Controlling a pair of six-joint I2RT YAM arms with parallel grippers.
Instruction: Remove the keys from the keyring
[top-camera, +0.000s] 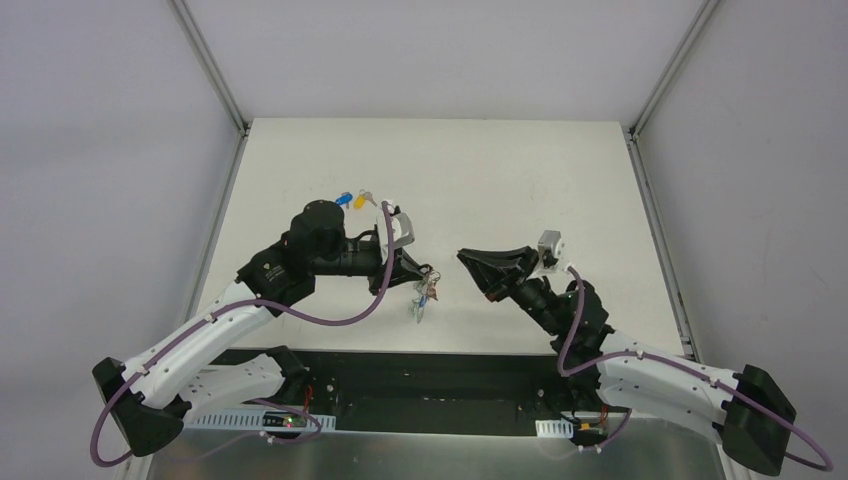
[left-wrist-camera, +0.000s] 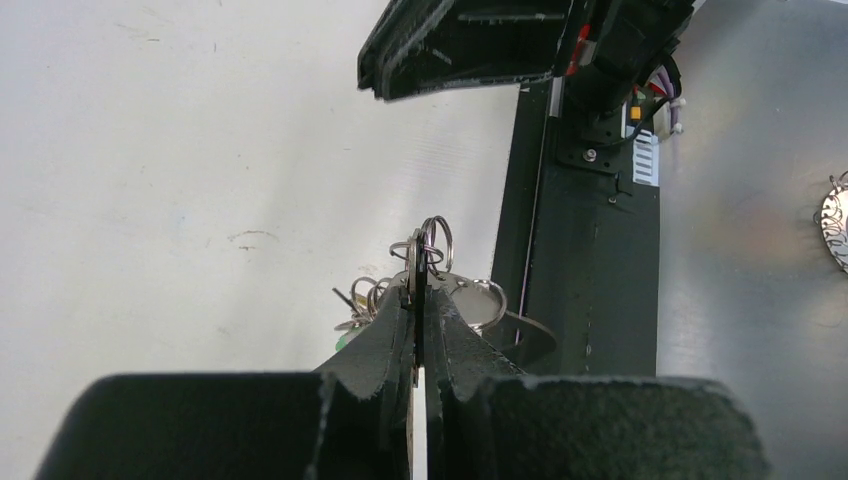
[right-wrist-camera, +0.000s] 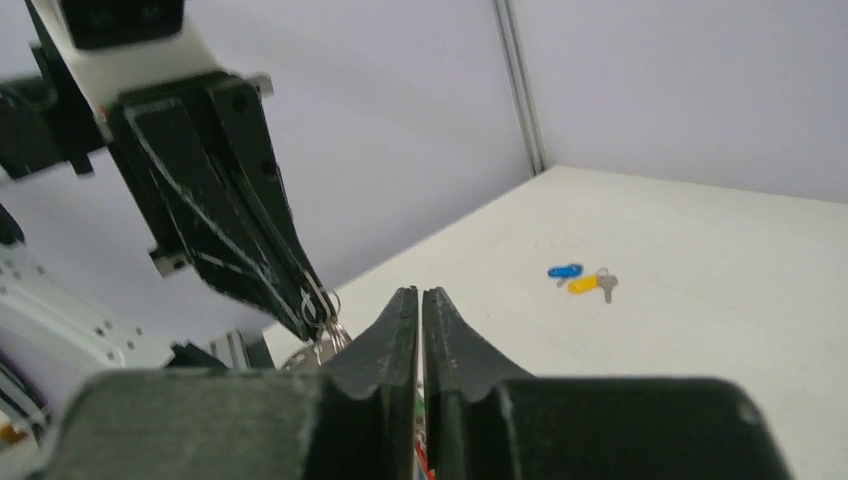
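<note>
My left gripper (top-camera: 428, 270) is shut on the keyring (top-camera: 424, 290) and holds it above the table, with green and red headed keys hanging below. In the left wrist view the jaws (left-wrist-camera: 420, 292) pinch the thin metal ring (left-wrist-camera: 434, 243), and small rings and a green head show beside them. My right gripper (top-camera: 464, 257) is shut and empty, just right of the keyring and apart from it. In the right wrist view its tips (right-wrist-camera: 421, 293) sit beside the left gripper (right-wrist-camera: 305, 295). A blue key (top-camera: 343, 198) and a yellow key (top-camera: 360, 201) lie loose on the table.
The blue key (right-wrist-camera: 565, 270) and yellow key (right-wrist-camera: 583, 285) also show far off in the right wrist view. A black base plate (top-camera: 440, 385) runs along the near table edge (top-camera: 450, 352). Metal frame posts (top-camera: 210, 65) stand at the back corners.
</note>
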